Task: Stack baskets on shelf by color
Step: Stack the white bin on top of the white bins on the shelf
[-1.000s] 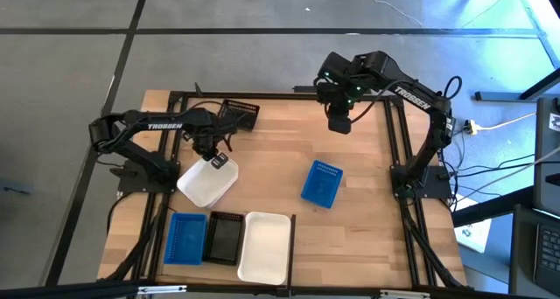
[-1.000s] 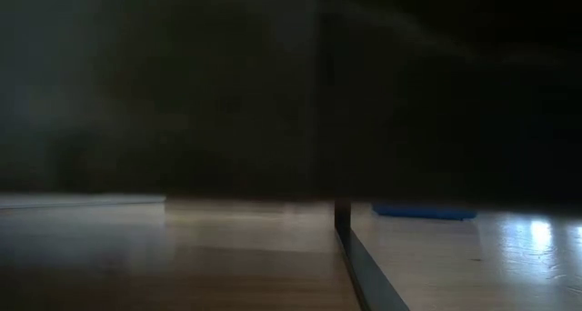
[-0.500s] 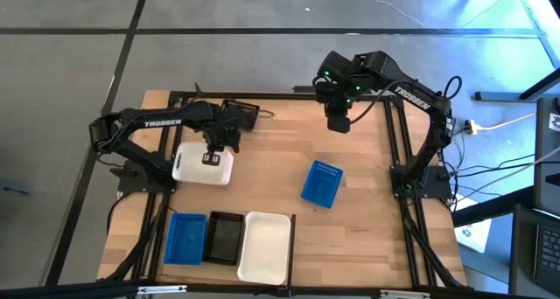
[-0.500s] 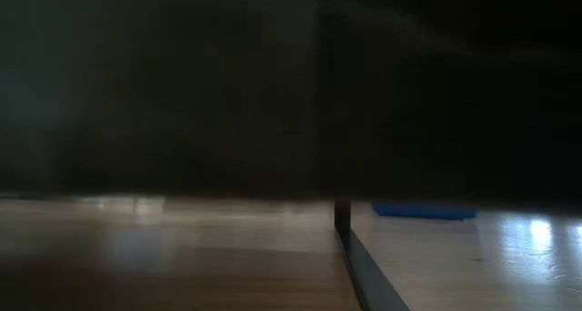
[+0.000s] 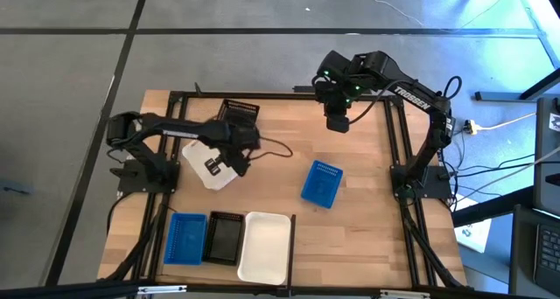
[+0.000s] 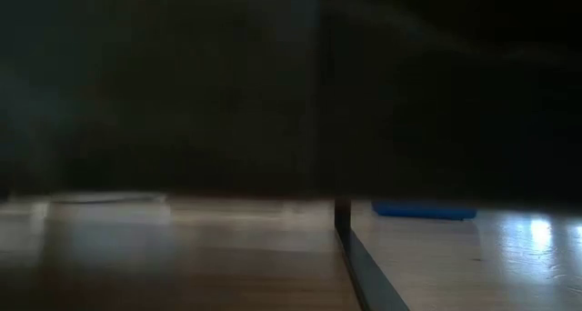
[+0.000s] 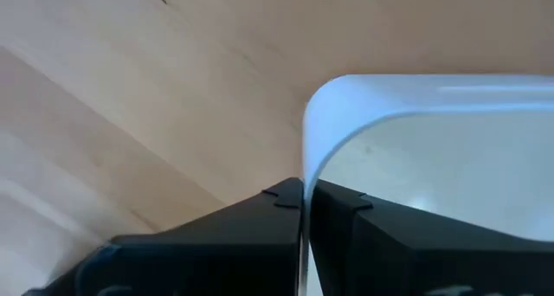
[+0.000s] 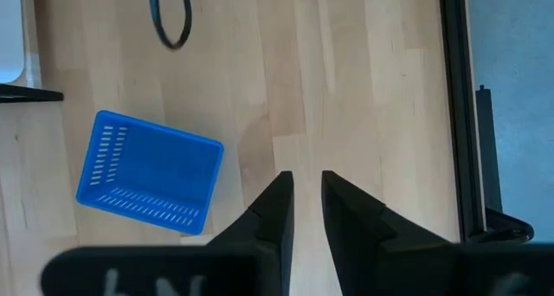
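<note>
My left pincer [image 7: 303,201] is clamped on the rim of a white basket [image 5: 203,164], carrying it sideways just over the shelf [image 5: 280,159], behind the near row where a blue basket [image 5: 185,239], a black one [image 5: 226,239] and a white one [image 5: 265,246] stand side by side. To do this well, I judge I must square the tilted load before lowering. Farther off lies a loose blue basket [image 5: 321,184]; my right pincer [image 5: 337,122] hangs slightly parted by the far rail.

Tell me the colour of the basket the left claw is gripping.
White. The basket clamped by the left claw shows best in the left wrist view.
</note>
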Available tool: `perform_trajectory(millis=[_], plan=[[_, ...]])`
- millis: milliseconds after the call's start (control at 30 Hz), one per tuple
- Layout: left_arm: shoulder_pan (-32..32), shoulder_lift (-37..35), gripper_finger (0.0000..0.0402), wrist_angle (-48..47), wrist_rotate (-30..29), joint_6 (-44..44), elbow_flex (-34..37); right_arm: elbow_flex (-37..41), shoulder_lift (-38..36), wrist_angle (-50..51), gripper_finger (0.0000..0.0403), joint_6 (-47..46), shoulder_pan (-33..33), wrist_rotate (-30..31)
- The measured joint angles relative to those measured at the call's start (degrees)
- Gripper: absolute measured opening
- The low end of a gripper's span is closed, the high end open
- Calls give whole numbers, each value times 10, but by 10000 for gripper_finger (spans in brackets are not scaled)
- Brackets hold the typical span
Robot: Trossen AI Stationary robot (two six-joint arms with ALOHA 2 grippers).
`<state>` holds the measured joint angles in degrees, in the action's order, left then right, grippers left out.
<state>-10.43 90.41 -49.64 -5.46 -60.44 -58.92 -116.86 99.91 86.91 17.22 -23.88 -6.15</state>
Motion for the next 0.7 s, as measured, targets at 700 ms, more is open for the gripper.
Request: perform_trajectory(millis=[700], plan=[[53,35,31,48,-67,17,-12,0,0,-11,62,-2,0,0]])
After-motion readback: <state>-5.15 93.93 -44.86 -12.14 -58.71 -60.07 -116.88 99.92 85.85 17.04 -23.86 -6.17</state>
